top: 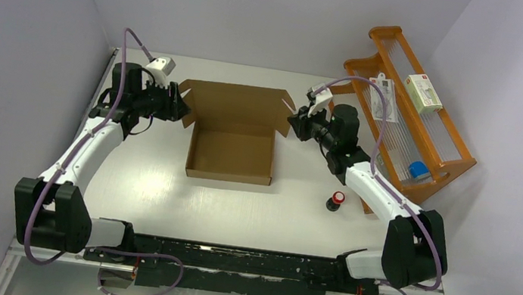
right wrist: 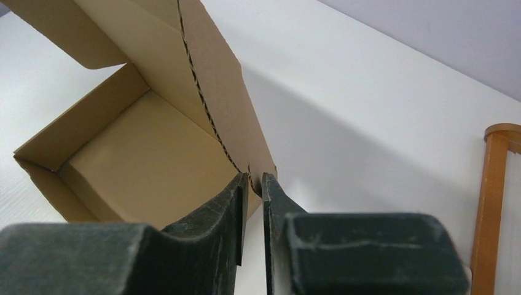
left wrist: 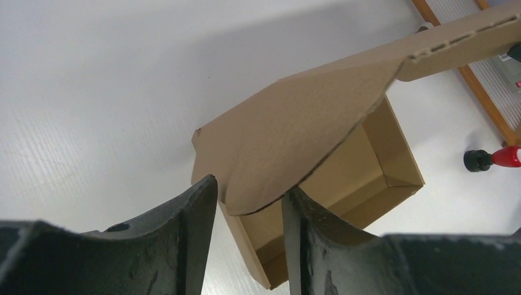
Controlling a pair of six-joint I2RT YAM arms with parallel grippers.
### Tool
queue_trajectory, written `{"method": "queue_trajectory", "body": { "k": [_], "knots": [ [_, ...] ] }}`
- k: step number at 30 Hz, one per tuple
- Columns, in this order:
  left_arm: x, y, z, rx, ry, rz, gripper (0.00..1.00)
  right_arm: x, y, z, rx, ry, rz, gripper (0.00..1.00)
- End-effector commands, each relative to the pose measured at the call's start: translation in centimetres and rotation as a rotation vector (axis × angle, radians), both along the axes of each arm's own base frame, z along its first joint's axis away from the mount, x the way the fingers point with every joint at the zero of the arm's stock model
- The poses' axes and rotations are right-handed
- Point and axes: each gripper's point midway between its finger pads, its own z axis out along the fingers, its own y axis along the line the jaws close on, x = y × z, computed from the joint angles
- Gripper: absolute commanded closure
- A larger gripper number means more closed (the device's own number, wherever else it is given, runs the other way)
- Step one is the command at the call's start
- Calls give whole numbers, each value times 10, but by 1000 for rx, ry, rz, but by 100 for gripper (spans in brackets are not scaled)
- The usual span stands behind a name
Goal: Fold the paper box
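Note:
The paper box (top: 230, 157) of brown cardboard stands mid-table as a shallow open tray, its lid (top: 237, 106) raised at the back. My left gripper (top: 183, 110) is at the lid's left ear flap. In the left wrist view that rounded flap (left wrist: 295, 129) reaches down between the fingers of the left gripper (left wrist: 250, 184), which stand apart and do not clamp it. My right gripper (top: 294, 121) is at the lid's right ear flap. In the right wrist view the right gripper (right wrist: 254, 177) has its jaws nearly together, about to pinch the tip of that flap (right wrist: 215, 80).
A wooden rack (top: 415, 114) stands at the right, holding a white-and-green carton (top: 424, 92) and a blue item (top: 417, 169). A small red-and-black object (top: 335, 200) lies on the table near the box's front right corner. Grey walls close in left, back and right.

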Motion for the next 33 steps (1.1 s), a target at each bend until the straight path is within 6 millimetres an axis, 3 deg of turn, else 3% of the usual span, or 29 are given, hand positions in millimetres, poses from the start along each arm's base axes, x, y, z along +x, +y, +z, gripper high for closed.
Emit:
{"method": "queue_trajectory", "body": {
  "k": [1, 8, 12, 20, 25, 33],
  "knots": [
    [6, -7, 21, -53, -55, -32, 55, 2, 2, 10, 19, -35, 17, 82],
    [4, -9, 25, -83, -66, -17, 78, -3, 4, 10, 35, -18, 32, 87],
    [2, -7, 28, -102, -76, 28, 84, -6, 5, 12, 60, -8, 20, 90],
    [-1, -16, 29, -113, -94, 162, 89, -11, 14, 11, 122, 24, -122, 99],
    [-2, -20, 25, -57, -123, 283, 88, -21, 13, 16, 158, -24, -261, 99],
    [-5, -26, 22, 80, -178, 394, 87, -22, 16, 17, 150, -38, -390, 99]
  ]
}}
